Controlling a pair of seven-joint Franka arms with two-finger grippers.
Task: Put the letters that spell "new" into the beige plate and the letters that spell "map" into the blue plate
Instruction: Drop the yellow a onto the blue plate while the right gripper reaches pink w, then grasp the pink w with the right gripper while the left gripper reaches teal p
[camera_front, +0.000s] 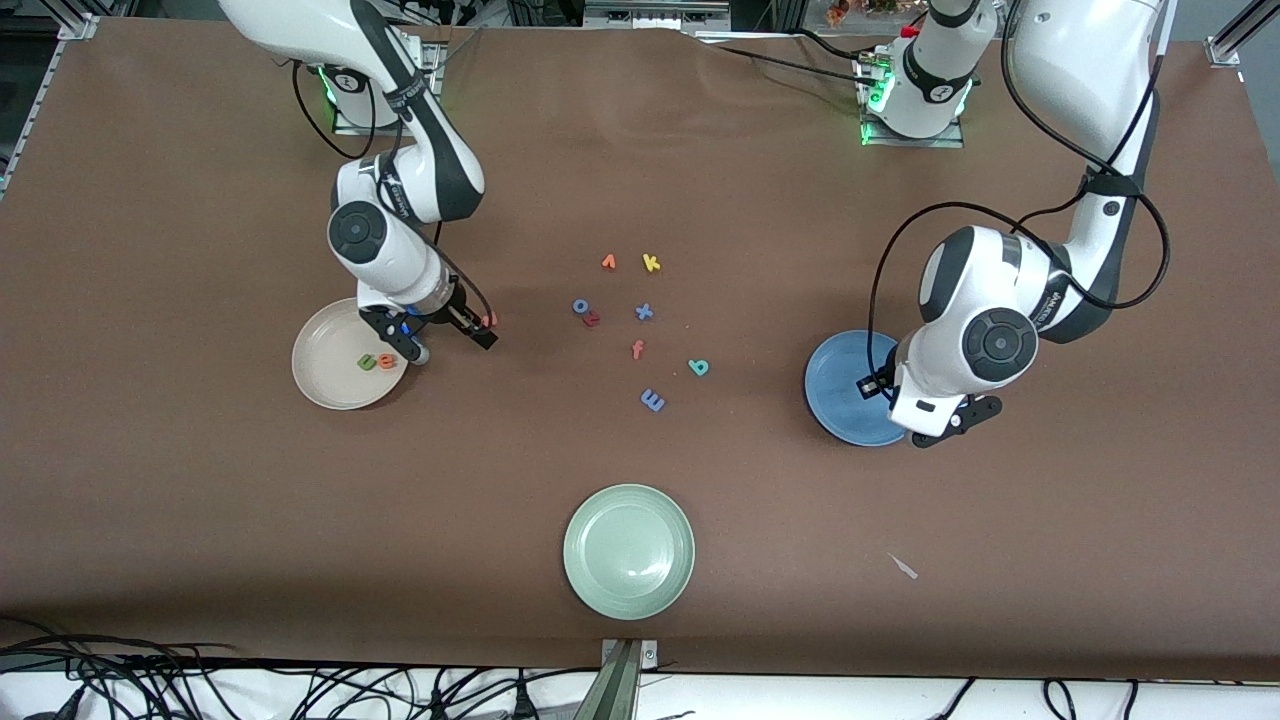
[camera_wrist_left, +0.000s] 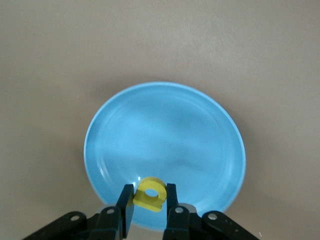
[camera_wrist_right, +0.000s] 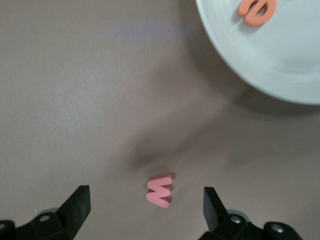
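The beige plate (camera_front: 322, 388) holds the green n (camera_front: 367, 362) and the orange e (camera_front: 387, 362); the right wrist view shows the plate (camera_wrist_right: 280, 65) and the e (camera_wrist_right: 256, 10). My right gripper (camera_front: 450, 345) hangs open beside that plate, over the red-pink w (camera_wrist_right: 160, 190), which lies flat on the table between the spread fingers. My left gripper (camera_wrist_left: 150, 192) is shut on the yellow a (camera_wrist_left: 151, 194) above the rim of the blue plate (camera_wrist_left: 165, 135). The blue m (camera_front: 652, 400) and teal p (camera_front: 698, 367) lie mid-table.
Loose letters sit mid-table: orange v (camera_front: 608, 262), yellow k (camera_front: 651, 263), a blue o (camera_front: 580, 306), red z (camera_front: 591, 320), blue x (camera_front: 644, 312) and an orange f (camera_front: 637, 349). A pale green plate (camera_front: 628, 550) stands nearest the front camera.
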